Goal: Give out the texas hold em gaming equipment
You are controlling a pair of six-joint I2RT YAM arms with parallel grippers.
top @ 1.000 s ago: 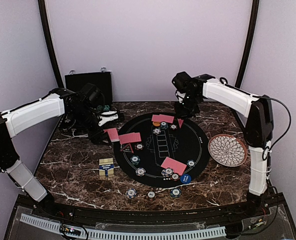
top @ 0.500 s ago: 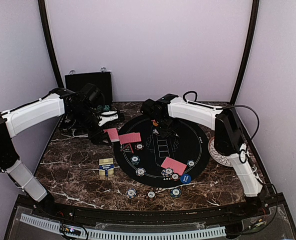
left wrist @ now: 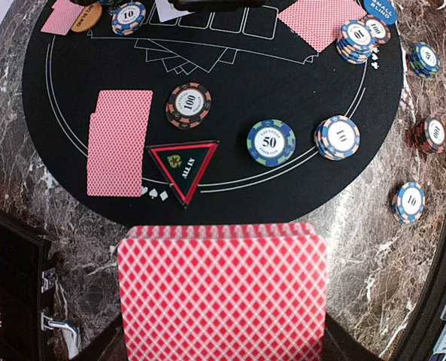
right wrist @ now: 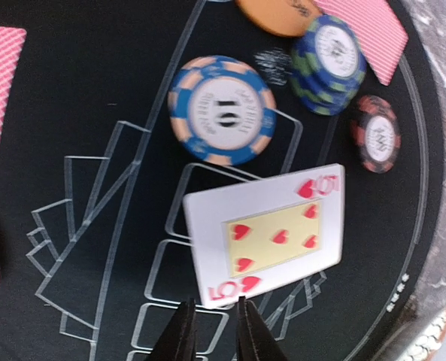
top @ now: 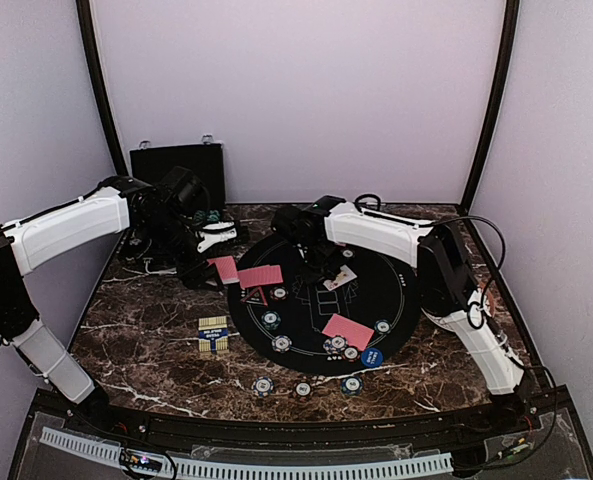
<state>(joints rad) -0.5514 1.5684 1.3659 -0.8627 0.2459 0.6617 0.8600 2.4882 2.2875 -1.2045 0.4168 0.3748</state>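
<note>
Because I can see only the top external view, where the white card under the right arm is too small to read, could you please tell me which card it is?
Observer: In the right wrist view, the face-up card is the five of hearts, over the printed boxes of the black mat.
Operator: Thank you. Is it gripped?
Observer: No. The right end effector sits at its edge, fingers narrowly apart.
Operator: And the left side?
Observer: The left end effector holds a fanned stack of red-backed cards, not one card.
</note>
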